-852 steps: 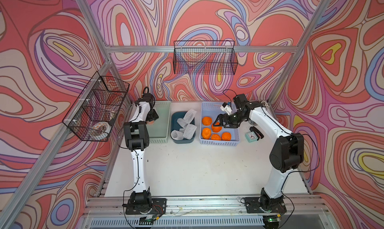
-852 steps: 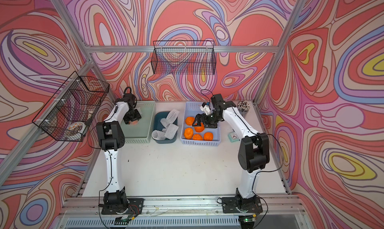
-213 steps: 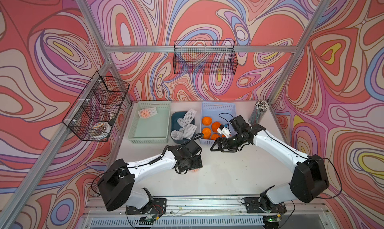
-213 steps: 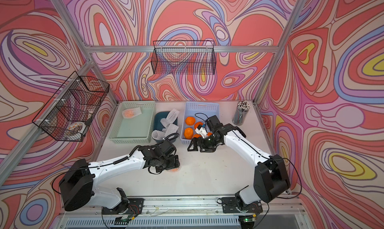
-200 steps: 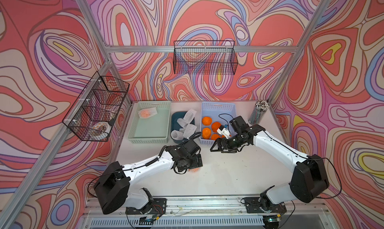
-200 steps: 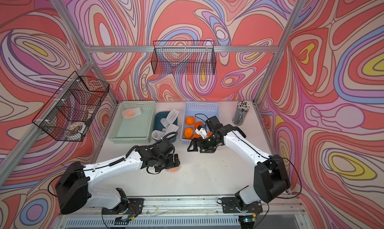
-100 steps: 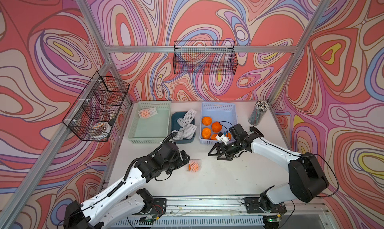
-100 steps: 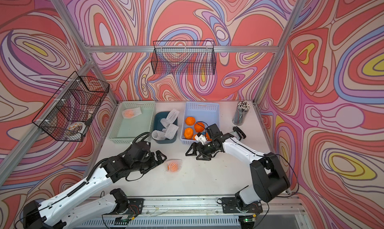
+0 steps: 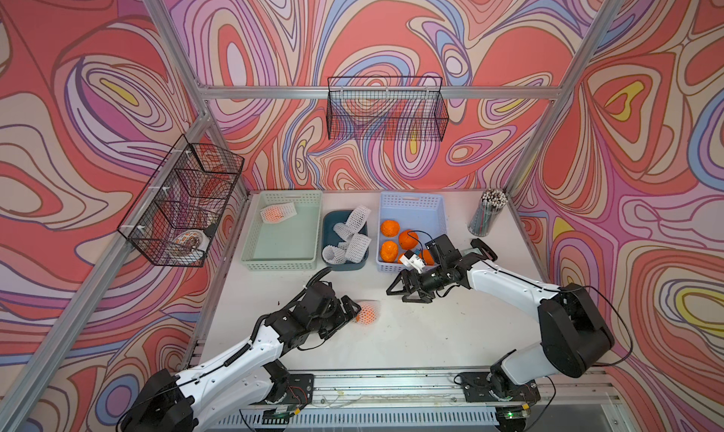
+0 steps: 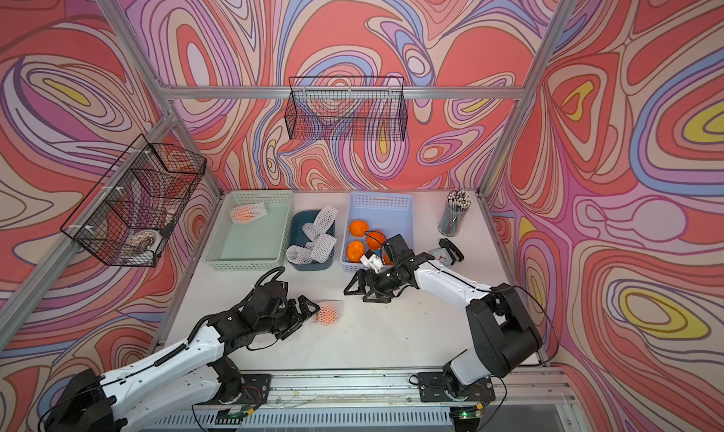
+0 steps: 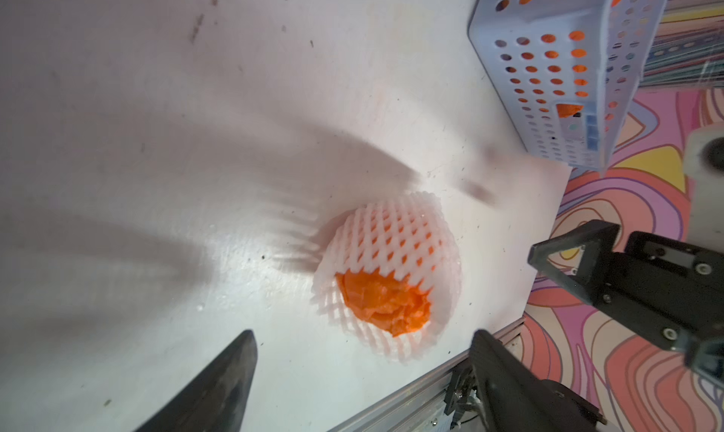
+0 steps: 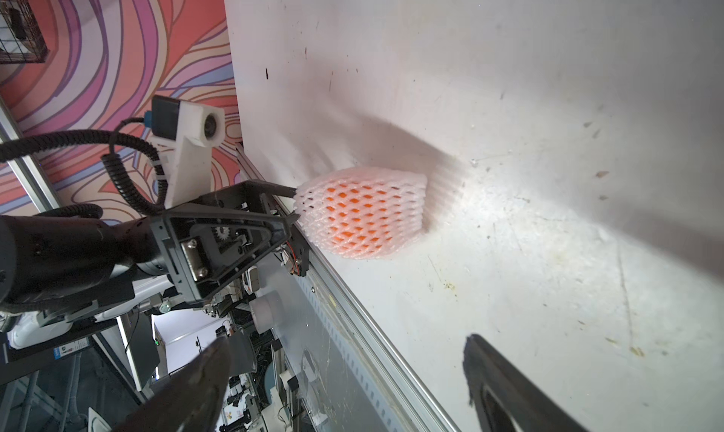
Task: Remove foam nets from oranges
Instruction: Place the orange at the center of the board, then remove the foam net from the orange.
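**On the tabletop [image 9: 431,332]: netted orange [image 9: 366,312] lying loose, both pincers wide**

Near the tabletop's front edge, the netted orange is lying on its side. Its white net [image 11: 391,238] is wrapping it all round, and bare peel is showing through the net's open end in the left wrist view.

The left pincer [image 11: 363,334] is standing wide and gripping nothing. Its fingertips are sitting right at that open end. In the right wrist view 1 tip is seeming to touch the net's rim, though I cannot tell for sure.

The right pincer [image 9: 396,297] is likewise standing wide and holding nothing. It is hovering low over the tabletop near the net's far side, apart from it.

At the back, 5 bare oranges [image 9: 390,227] are showing in the blue basket [image 9: 411,201], and the right arm is covering part of that basket. Empty nets [image 9: 354,244] are piling in the dark bin [image 9: 329,218] just beside it. A 2nd netted orange [image 9: 274,214] is resting in the green basket [image 9: 282,261], at its far end.
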Robot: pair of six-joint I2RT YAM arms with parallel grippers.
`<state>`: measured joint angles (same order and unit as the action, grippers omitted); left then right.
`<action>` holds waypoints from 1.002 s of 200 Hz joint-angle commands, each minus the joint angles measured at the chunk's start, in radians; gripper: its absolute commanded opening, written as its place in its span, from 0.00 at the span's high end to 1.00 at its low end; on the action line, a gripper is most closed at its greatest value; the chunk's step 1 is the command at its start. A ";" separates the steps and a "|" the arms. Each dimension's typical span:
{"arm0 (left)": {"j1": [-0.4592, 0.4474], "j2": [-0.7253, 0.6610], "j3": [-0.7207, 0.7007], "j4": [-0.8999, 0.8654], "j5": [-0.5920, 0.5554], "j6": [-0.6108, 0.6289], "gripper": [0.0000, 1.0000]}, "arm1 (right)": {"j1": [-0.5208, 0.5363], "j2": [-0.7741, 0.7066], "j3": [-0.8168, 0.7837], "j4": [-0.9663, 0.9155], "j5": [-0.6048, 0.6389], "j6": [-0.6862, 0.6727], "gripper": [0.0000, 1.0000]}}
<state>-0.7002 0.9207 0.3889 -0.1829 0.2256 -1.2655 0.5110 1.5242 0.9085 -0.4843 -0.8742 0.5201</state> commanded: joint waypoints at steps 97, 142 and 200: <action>0.010 0.084 -0.119 0.337 0.003 -0.083 0.14 | 0.061 0.096 0.053 0.035 0.016 0.021 0.12; 0.010 0.114 -0.127 0.426 0.005 -0.086 0.16 | 0.075 0.108 0.052 0.051 0.017 0.030 0.14; 0.010 0.148 -0.132 0.425 0.020 -0.080 0.22 | 0.085 0.130 0.064 0.061 0.018 0.034 0.15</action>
<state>-0.6983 1.0592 0.2714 0.2256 0.2379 -1.3384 0.5858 1.6371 0.9455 -0.4408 -0.8600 0.5503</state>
